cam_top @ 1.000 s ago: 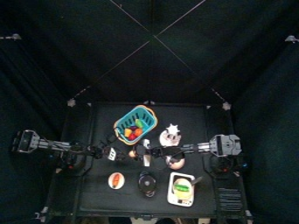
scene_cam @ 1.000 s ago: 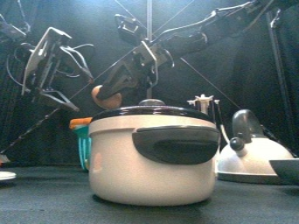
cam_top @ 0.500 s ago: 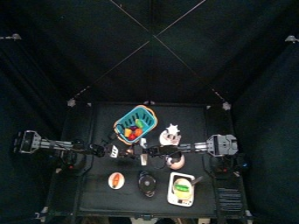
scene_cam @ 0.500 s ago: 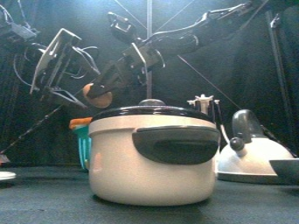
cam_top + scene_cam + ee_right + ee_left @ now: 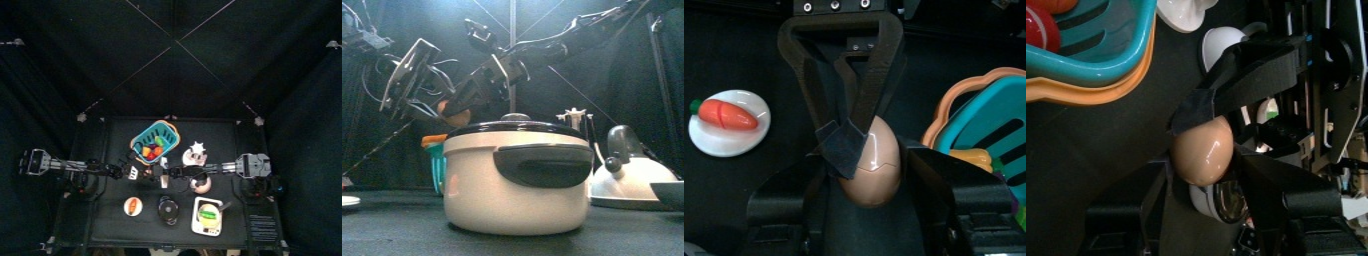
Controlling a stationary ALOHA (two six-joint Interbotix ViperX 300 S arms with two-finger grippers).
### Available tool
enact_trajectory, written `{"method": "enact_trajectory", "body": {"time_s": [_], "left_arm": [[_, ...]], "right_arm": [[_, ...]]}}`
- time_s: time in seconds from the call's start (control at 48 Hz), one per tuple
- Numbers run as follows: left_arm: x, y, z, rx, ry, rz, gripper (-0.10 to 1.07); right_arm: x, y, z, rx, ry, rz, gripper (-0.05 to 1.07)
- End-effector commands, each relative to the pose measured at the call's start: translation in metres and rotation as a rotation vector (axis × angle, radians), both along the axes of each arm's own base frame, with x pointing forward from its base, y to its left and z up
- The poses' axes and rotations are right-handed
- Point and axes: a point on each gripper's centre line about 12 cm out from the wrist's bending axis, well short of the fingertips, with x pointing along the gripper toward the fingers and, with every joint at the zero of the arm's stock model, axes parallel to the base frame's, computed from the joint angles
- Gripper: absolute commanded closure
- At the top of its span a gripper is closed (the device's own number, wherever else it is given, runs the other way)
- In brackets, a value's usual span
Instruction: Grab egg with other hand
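The egg (image 5: 871, 168) is a pale tan oval held above the table, left of the middle. My right gripper (image 5: 871, 185) is shut on it, one jaw pressing each side. My left gripper (image 5: 1209, 178) points at it from the other side, and its jaws are closed on the egg (image 5: 1203, 150). In the front view the egg (image 5: 433, 114) hangs at the tip of the right gripper (image 5: 454, 100), which reaches across from the right. The left gripper (image 5: 412, 78) reaches it from the left. In the top view the two grippers meet (image 5: 155, 173).
A teal basket (image 5: 154, 141) of toy food stands just behind the grippers. A white plate with a toy carrot (image 5: 730, 125) lies below them. A white cooker with a black lid (image 5: 516, 175) stands at the table's front, and a kettle farther back on the right.
The right gripper has held the egg nearly still. The left gripper has swung in and now has its jaws around the egg.
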Motion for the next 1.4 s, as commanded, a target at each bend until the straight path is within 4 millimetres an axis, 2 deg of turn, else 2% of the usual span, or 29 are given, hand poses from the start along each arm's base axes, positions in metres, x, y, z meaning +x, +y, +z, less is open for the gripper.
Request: {"method": "enact_trajectory", "body": {"time_s": [0.0, 0.062, 0.146, 0.417, 0.5, 1.042, 1.375], "left_arm": [[0.002, 0.001, 0.006, 0.004, -0.018, 0.0, 0.53], [0.001, 0.001, 0.005, 0.005, -0.016, -0.001, 0.59], [0.0, 0.001, 0.004, 0.01, -0.013, -0.006, 0.61], [-0.006, 0.001, 0.007, 0.018, -0.028, -0.004, 0.61], [-0.009, 0.002, 0.007, 0.017, -0.03, -0.002, 0.61], [-0.011, 0.001, 0.004, 0.009, -0.024, 0.001, 0.61], [-0.011, 0.001, 0.004, 0.01, -0.023, 0.002, 0.61]], "right_arm": [[0.004, -0.002, 0.02, -0.003, -0.053, -0.001, 0.45], [0.006, -0.002, 0.017, -0.001, -0.048, -0.002, 0.45], [0.006, -0.002, 0.015, -0.002, -0.042, -0.002, 0.4], [0.0, -0.005, 0.003, -0.006, 0.01, -0.019, 0.06], [-0.001, -0.005, 0.002, -0.012, 0.016, -0.017, 0.02], [0.006, -0.005, 0.012, -0.047, -0.012, 0.002, 0.04], [0.007, -0.005, 0.012, -0.047, -0.014, 0.004, 0.23]]}}
